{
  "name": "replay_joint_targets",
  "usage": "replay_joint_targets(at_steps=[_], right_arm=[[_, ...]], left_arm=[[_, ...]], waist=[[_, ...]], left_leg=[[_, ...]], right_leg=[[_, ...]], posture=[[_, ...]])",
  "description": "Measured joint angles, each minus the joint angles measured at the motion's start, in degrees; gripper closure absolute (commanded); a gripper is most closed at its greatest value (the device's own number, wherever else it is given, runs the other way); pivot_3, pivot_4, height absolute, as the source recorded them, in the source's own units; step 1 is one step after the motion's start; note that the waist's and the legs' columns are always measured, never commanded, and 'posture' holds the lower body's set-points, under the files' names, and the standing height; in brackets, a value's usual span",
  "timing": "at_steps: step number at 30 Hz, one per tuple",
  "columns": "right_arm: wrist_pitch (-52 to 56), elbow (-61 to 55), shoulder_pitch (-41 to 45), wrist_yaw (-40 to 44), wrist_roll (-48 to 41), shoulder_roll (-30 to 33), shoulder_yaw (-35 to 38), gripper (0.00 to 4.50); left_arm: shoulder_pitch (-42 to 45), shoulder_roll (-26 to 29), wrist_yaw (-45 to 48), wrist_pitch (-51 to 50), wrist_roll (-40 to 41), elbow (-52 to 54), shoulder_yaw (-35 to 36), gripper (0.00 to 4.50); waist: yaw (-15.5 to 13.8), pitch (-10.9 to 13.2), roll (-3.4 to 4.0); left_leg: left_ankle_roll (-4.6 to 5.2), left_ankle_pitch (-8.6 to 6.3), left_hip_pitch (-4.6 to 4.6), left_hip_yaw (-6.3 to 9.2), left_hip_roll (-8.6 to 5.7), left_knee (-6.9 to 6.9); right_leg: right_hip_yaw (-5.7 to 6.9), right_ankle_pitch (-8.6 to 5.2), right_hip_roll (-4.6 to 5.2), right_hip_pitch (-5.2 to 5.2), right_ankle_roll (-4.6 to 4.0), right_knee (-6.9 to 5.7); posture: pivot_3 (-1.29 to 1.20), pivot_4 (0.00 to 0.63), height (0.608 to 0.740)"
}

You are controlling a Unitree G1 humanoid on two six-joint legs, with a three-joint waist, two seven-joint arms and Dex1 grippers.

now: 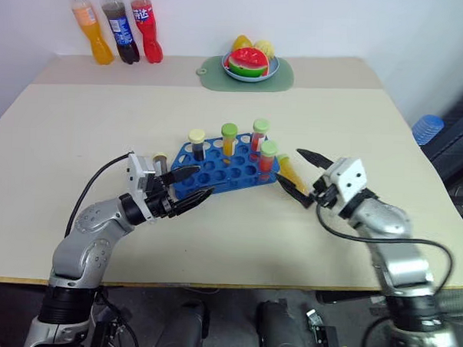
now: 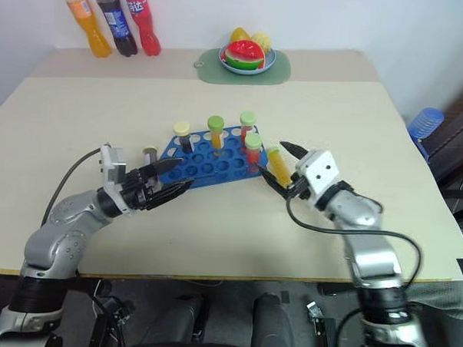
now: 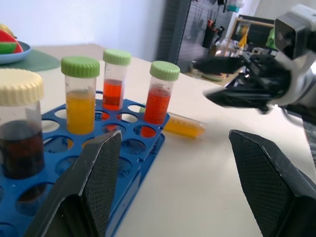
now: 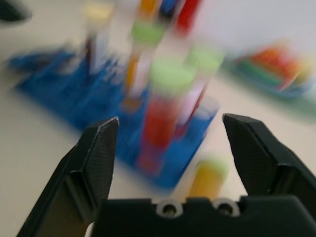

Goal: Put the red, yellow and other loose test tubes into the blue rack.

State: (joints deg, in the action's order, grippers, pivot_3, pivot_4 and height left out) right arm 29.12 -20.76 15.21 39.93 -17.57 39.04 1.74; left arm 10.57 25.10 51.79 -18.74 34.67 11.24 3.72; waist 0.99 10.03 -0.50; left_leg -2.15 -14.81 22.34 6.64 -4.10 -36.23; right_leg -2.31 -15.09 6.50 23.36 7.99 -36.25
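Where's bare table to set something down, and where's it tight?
Free: wide beige tabletop between the three soda bottles and the blue plastic test-tube rack, plus the near edge. Crowded: beside the rack, where a yellow-orange tube lies by the right end effector.

I see the blue rack (image 1: 216,169) as glossy moulded plastic. The tubes standing in it (image 3: 158,94) are clear, smooth plastic with ridged matt caps, green and cream. My gripper fingers (image 3: 101,170) are black with a fine cross-hatched texture. The table (image 1: 236,235) looks matt and smooth, pale beige. The far soda bottles (image 1: 115,22) shine like clear plastic.
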Motion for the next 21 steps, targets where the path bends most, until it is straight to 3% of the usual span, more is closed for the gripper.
replay_joint_targets(at_steps=[4,8,15,21], right_arm=[[24.73,6.54,14.10,-1.13,-4.31,2.90,-0.43,0.80],[36.29,17.19,24.38,-1.21,-4.68,2.46,-4.03,0.80],[36.50,37.00,34.75,3.01,-1.50,0.14,-12.80,0.80],[31.73,46.72,39.18,6.02,1.99,-2.49,-16.33,0.80]], left_arm=[[1.52,-1.65,0.54,0.62,-0.45,-1.64,-1.36,0.88],[1.46,-2.06,0.59,1.07,-0.59,-1.90,-2.27,0.88],[-0.34,-2.15,-0.32,1.63,-0.69,-0.74,-2.18,0.88],[-3.22,-2.16,-2.27,1.61,-0.66,2.34,-2.12,0.88]], waist=[[0.10,0.01,-0.01],[-0.23,0.01,-0.01],[-0.15,0.02,-0.03],[0.07,0.02,-0.02]], left_leg=[[0.01,0.00,-0.01,-0.02,0.02,0.01],[0.06,-0.03,0.09,-0.02,0.01,0.05],[0.08,-0.04,0.15,-0.12,-0.06,0.02],[0.07,-0.04,0.14,-0.11,-0.04,0.03]], right_leg=[[0.00,0.02,-0.01,0.02,-0.03,0.01],[0.03,0.02,0.00,0.07,-0.03,0.12],[0.03,0.03,0.13,0.11,-0.01,0.15],[0.03,0.03,0.10,0.15,-0.01,0.11]], posture=[[0.00,0.150,0.740],[0.00,0.150,0.740],[0.00,0.150,0.740],[0.00,0.150,0.740]])
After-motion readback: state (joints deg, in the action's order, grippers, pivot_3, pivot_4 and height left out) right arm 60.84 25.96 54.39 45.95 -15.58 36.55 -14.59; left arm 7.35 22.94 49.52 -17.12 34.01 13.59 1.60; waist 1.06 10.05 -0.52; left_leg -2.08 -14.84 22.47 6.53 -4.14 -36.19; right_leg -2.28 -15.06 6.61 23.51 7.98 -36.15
